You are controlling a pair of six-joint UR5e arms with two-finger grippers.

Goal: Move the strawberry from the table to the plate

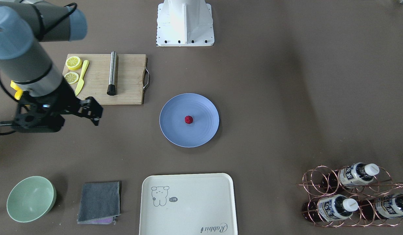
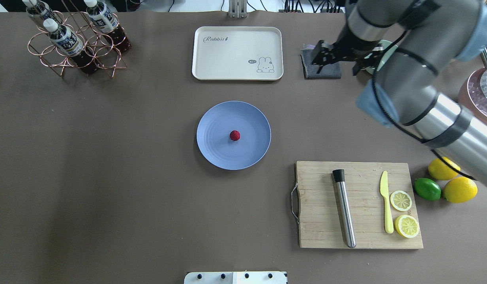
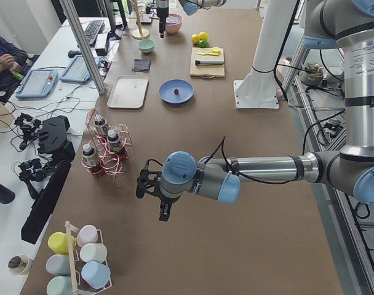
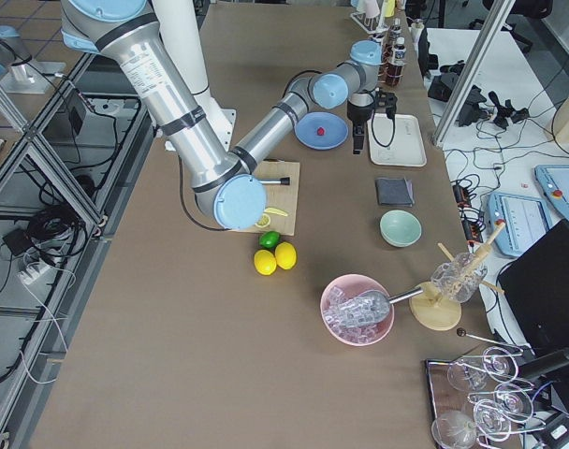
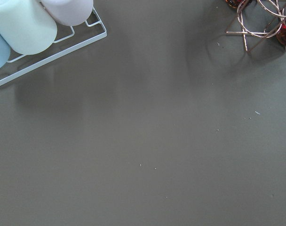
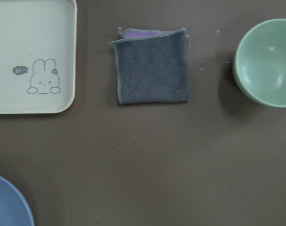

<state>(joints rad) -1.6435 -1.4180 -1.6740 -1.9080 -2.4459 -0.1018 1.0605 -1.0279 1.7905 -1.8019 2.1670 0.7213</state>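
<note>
The strawberry (image 2: 235,135) lies at the middle of the blue plate (image 2: 216,152), in the centre of the desk (image 2: 109,177). The right gripper (image 2: 336,59) hangs over the grey cloth (image 6: 152,66) beside the green bowl (image 6: 267,61) — fingers spread wide, holding nothing. The left gripper (image 3: 151,193) hovers near the bottle rack (image 3: 104,150) — how its fingers stand cannot be told.

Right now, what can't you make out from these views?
Left end effector: seen in the left side view; open or shut unclear.
Right end effector: fingers dark and foreshortened in the front and overhead views; gap unclear.
Green bowl: cut by the right wrist view's edge; overhead, the right arm covers most of it.
Bottle labels: too small to read.
</note>
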